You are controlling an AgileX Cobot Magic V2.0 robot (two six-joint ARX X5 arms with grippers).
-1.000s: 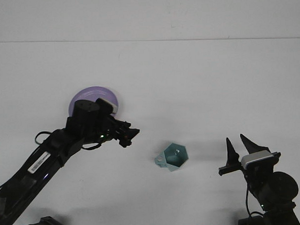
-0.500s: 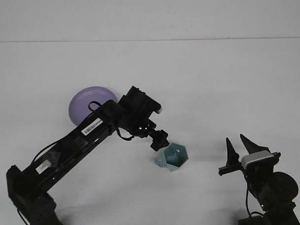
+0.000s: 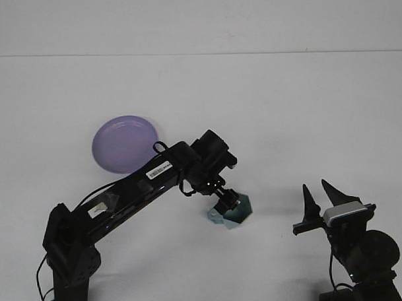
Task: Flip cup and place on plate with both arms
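Note:
A teal faceted cup (image 3: 240, 213) stands upright on the white table, mouth facing up. My left gripper (image 3: 227, 204) has come down onto the cup's left part and covers it; the arm stretches out from the lower left. A lilac plate (image 3: 123, 143) lies flat to the upper left of the cup, with nothing on it. My right gripper (image 3: 321, 200) stands open at the lower right, fingers pointing up, well apart from the cup.
The white table (image 3: 265, 108) runs to a far edge near the top of the view. The left arm's base (image 3: 69, 257) stands at the lower left, the right arm's base (image 3: 366, 257) at the lower right.
My left arm has swung right and forward from over the plate down onto the cup. The plate is now fully uncovered. The right arm has not moved.

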